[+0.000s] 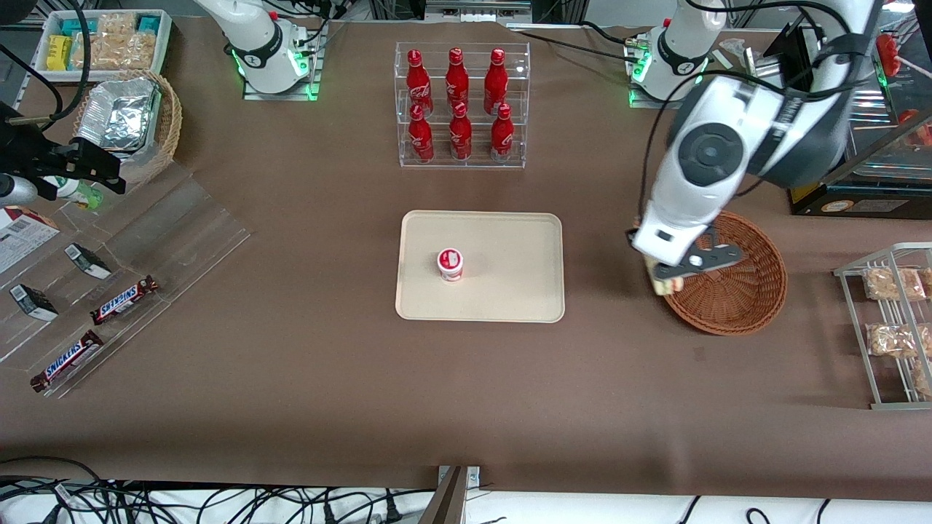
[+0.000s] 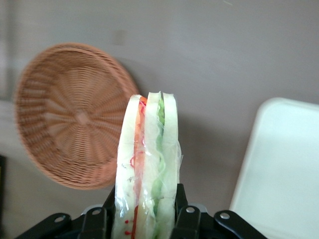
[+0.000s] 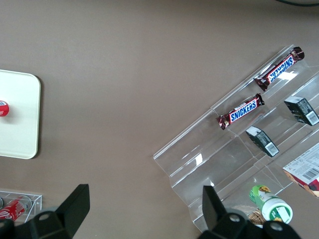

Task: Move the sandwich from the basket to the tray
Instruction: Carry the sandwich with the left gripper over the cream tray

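Gripper (image 1: 666, 280): left arm's, hovering at the basket's rim at centre-right of the front frame, fingers (image 2: 185, 219) clamped on the sandwich (image 2: 147, 169).

Sandwich: wrapped wedge, standing upright between the pads, lifted clear of the basket and not yet over the tray.

Basket (image 1: 735, 280): round, reddish-brown wicker, sitting at right of centre; appearing empty in the wrist view.

Tray (image 1: 510, 247): cream, rectangular, lying at frame centre, well apart from the basket across bare tabletop.

Risks, as judged:
- Grip is pinching only the wedge's upper part; slick wrap and soft bread are likely allowing slip or tilt during a fast sideways carry.
- Over-squeezing is likely deforming the layers.
- Releasing from height is risking a topple or a bounce over the low rim.

Obstruction: small white cup with red lid (image 1: 450, 263), standing on the tray toward its parked-arm half; the half nearer the basket is looking free.

Surroundings: rack of red bottles (image 1: 459, 102) at upper centre; chocolate bars (image 1: 124, 300) on a clear stand at lower left; wire rack of snack bags (image 1: 892, 320) at far right. None is lying between basket and tray.
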You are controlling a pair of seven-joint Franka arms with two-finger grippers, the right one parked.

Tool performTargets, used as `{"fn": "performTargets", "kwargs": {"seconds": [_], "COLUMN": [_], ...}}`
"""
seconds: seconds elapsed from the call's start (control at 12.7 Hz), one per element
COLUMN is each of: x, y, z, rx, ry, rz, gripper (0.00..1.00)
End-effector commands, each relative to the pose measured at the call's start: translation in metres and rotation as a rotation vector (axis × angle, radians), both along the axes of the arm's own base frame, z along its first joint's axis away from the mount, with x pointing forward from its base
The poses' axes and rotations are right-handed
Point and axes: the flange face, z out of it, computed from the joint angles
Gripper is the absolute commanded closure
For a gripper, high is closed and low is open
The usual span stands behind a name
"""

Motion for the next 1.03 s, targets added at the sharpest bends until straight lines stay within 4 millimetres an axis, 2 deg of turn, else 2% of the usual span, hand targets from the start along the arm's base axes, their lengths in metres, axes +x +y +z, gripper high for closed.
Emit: {"fn": "performTargets", "kwargs": {"seconds": [0.0, 0.16, 0.39, 0.79, 0.95], "x": [-0.009, -0.025, -0.042, -0.048, -0.048], "y": [-0.067, -0.118, -0.162, -0.185, -0.186], "z": [-0.019, -0.045, -0.072, -0.127, -0.139], "rx": [-0.083, -0.130, -0.177, -0.140, -0.116], "ry": [-0.014, -0.036, -0.060, -0.139, -0.159], "rz": [-0.063, -0.084, -0.100, -0.099, -0.101], "gripper": [0.54, 0.54, 0.54, 0.54, 0.54]}}
